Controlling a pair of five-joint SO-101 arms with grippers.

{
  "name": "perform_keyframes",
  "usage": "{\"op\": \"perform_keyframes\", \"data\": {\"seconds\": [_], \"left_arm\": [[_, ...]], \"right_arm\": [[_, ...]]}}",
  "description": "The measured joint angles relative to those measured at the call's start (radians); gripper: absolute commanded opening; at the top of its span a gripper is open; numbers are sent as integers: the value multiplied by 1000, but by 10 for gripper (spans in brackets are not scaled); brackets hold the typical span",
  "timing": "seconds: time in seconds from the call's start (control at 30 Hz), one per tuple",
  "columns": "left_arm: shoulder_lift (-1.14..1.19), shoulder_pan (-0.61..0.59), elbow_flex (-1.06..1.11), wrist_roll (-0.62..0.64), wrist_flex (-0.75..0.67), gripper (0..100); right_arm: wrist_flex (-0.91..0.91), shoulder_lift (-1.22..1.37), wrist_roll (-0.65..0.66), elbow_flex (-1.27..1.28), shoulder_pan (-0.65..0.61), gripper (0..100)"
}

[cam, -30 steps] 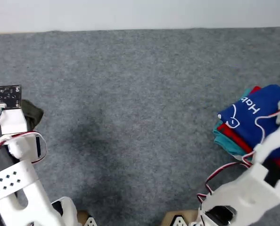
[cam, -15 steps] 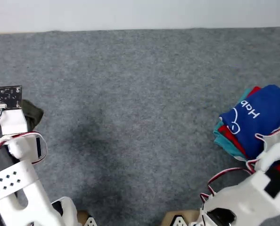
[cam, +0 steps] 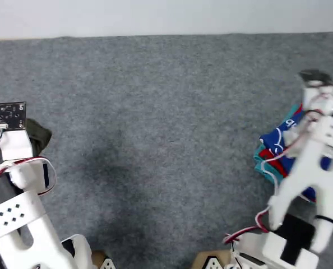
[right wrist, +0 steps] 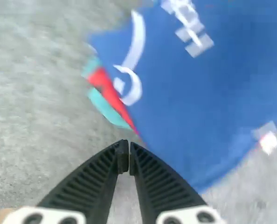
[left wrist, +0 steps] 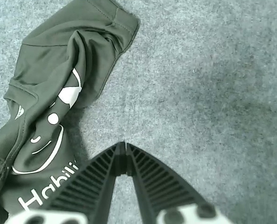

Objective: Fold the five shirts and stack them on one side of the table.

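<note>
"Where are the shirts?"
"Blue shirt (right wrist: 208, 84) on a pile (right wrist: 106, 95), right side of the surface (cam: 155, 112). Dark shirt (left wrist: 54, 93) crumpled, left side."
"And the claws?"
"Left claw (left wrist: 126, 158) and right claw (right wrist: 129, 156) are both pinched together, empty."

This looks like a robotics lab bench or a maker's test table; so little of the room shows that it could be either. A white plastic left arm (cam: 21, 218) at 7 o'clock and a white plastic right arm (cam: 306, 179) at 4 o'clock carry loose red and white wires (cam: 267, 210). A bare black square circuit board (cam: 8, 115) sits at 9 o'clock. Pale wooden base pieces (cam: 211, 259) lie at 6 o'clock. A grey felt-like mat (cam: 155, 140) covers the table, with a stack of folded blue, red and teal shirts (cam: 269, 147) on it at 3 o'clock. A plain white wall strip (cam: 155, 17) runs along 12 o'clock.
</note>
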Motion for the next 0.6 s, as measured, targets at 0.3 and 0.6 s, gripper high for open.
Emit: {"op": "perform_keyframes", "data": {"seconds": [0.3, 0.6], "left_arm": [[0, 0, 0, 0, 0, 5], [0, 0, 0, 0, 0, 5]], "right_arm": [[-347, 180, -203, 176, -77, 9], [-328, 287, -216, 157, -193, 9]]}}
